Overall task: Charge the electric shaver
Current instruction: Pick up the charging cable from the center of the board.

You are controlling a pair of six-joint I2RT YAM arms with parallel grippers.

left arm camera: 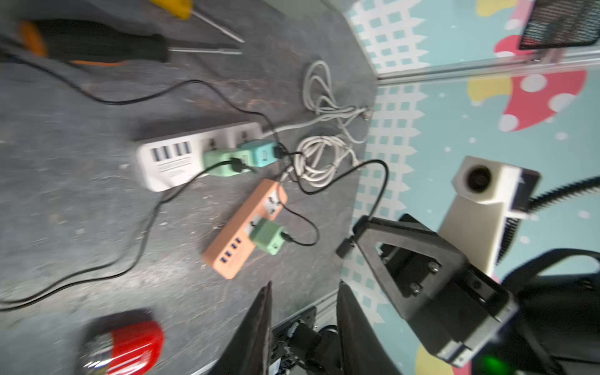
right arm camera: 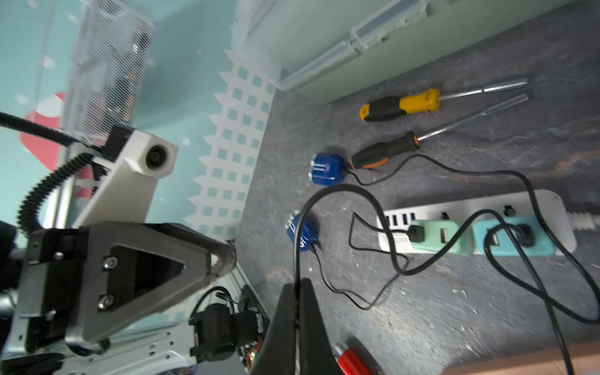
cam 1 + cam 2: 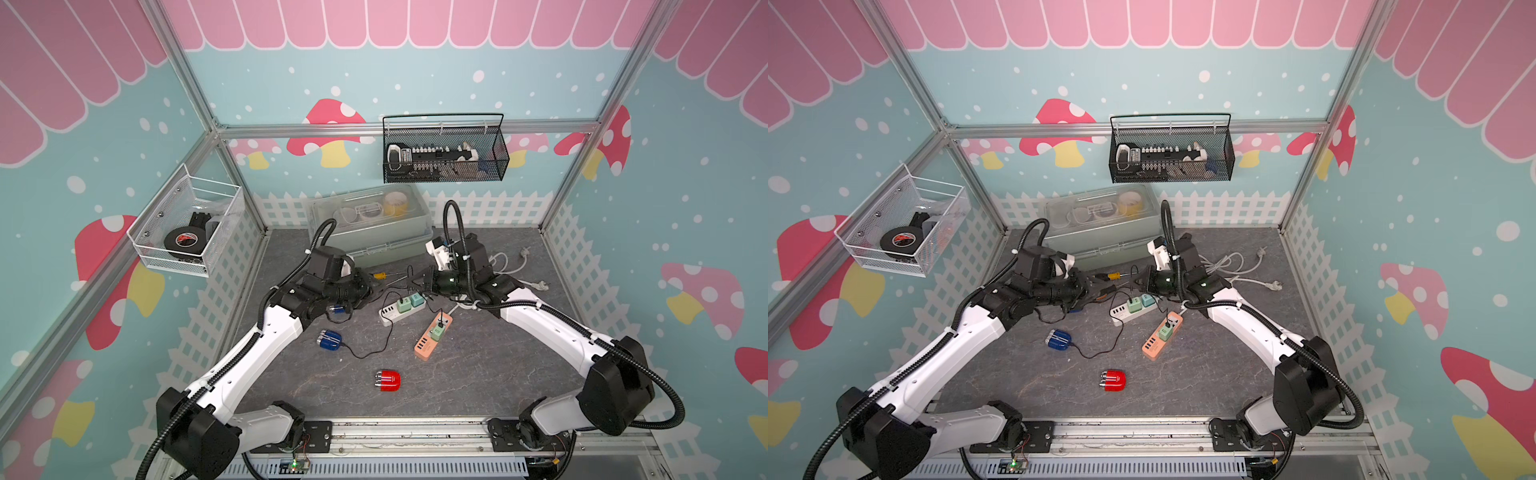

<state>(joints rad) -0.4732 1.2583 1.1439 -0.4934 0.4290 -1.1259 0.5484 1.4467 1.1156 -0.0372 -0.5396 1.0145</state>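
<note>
Hazard: my right jaws pinch thin black cable (image 2: 294, 256) behind its plug (image 1: 344, 248), left jaws part-open, empty; plug may swivel

The red shaver (image 3: 387, 380) is seen as glossy plastic, the tabletop (image 3: 478, 382) as matt, rough grey stone. The black cable (image 2: 295, 266) is sheathed smooth and matt. The yellow-handled screwdriver (image 2: 431, 99) is shafted in bright metal; the hanging basket (image 3: 494, 162) is made of black wire mesh.
</note>
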